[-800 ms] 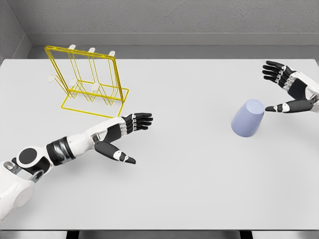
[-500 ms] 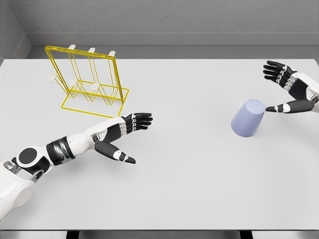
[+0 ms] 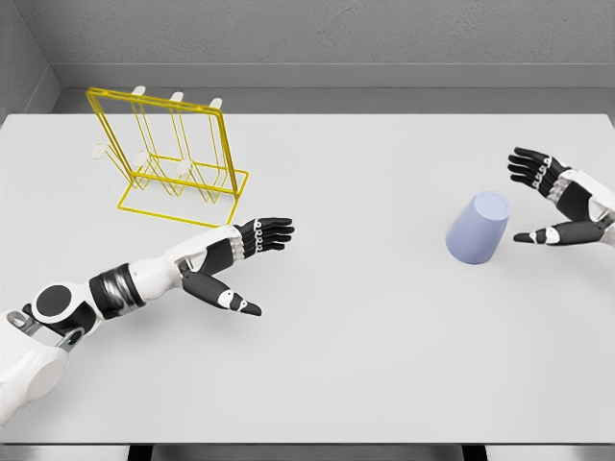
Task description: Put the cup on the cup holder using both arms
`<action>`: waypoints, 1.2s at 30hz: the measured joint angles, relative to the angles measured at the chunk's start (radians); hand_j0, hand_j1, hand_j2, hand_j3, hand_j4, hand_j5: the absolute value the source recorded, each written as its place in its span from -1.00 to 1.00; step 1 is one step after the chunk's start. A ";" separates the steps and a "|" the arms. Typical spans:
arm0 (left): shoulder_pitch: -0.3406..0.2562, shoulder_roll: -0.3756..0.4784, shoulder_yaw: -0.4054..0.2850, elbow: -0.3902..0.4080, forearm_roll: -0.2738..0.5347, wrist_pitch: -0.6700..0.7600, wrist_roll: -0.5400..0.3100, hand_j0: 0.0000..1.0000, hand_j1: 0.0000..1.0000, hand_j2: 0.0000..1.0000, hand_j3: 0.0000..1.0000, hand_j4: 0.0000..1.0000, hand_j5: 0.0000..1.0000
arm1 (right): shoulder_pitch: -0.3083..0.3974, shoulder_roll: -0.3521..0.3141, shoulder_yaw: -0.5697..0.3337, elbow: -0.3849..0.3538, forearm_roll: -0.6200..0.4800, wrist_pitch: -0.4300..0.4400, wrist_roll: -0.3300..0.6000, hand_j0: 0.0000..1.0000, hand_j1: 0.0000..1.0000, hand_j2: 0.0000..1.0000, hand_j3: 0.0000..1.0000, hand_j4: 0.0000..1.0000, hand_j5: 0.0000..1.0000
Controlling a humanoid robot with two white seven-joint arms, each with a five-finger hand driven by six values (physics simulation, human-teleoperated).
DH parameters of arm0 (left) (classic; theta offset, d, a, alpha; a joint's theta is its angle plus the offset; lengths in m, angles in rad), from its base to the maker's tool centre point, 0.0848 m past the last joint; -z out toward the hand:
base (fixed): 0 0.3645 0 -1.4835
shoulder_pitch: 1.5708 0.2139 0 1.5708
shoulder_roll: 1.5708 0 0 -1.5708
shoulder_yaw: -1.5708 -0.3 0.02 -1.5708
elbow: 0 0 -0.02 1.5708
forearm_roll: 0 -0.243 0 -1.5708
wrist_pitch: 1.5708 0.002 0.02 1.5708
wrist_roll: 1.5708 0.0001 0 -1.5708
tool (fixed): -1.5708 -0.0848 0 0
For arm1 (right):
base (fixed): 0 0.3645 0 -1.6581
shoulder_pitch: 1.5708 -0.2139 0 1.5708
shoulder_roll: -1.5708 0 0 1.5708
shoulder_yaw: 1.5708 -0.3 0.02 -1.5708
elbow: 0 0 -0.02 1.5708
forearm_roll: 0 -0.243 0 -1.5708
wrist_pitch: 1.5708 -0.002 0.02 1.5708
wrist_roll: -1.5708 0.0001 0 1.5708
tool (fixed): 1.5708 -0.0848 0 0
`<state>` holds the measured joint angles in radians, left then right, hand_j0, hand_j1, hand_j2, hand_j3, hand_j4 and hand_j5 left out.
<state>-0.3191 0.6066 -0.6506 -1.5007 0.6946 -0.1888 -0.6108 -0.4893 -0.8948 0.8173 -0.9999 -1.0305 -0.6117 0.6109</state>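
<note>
Fingers of both hands are spread wide and hold nothing. With the cup (image 3: 478, 228) as landmark: the right hand (image 3: 562, 197) is just to the right of the cup, palm turned toward it, thumb reaching to its side, not touching it. The cup is pale lilac, upside down, and stands on the white worktop (image 3: 365, 336). The left hand (image 3: 237, 259) is well apart to the left of the cup. The yellow wire cup holder (image 3: 168, 154) stands far left of the cup, further back.
</note>
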 measured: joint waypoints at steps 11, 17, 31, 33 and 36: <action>0.002 0.001 0.000 0.001 -0.005 0.000 0.000 1.00 1.00 1.00 1.00 1.00 1.00 | 0.046 0.033 0.000 0.033 -0.002 0.000 0.000 1.00 1.00 1.00 1.00 1.00 1.00; 0.000 0.002 0.000 0.001 -0.006 0.000 0.000 1.00 1.00 1.00 1.00 1.00 1.00 | 0.048 0.065 0.000 0.050 -0.003 0.000 0.000 1.00 1.00 1.00 1.00 1.00 1.00; 0.002 0.001 0.000 0.000 -0.006 -0.002 0.000 1.00 1.00 1.00 1.00 1.00 1.00 | 0.049 0.101 0.002 0.084 -0.003 0.000 0.000 1.00 1.00 1.00 1.00 1.00 1.00; 0.002 0.002 0.000 0.000 -0.006 -0.002 0.000 1.00 1.00 1.00 1.00 1.00 1.00 | 0.049 0.103 0.002 0.087 -0.003 0.000 0.000 1.00 1.00 1.00 1.00 1.00 1.00; 0.002 0.002 0.001 0.000 -0.006 -0.002 0.000 1.00 1.00 1.00 1.00 1.00 1.00 | 0.051 0.109 0.003 0.089 -0.003 0.000 0.000 1.00 1.00 1.00 1.00 1.00 1.00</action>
<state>-0.3175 0.6084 -0.6500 -1.5005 0.6884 -0.1909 -0.6108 -0.4387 -0.7859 0.8201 -0.9113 -1.0331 -0.6114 0.6108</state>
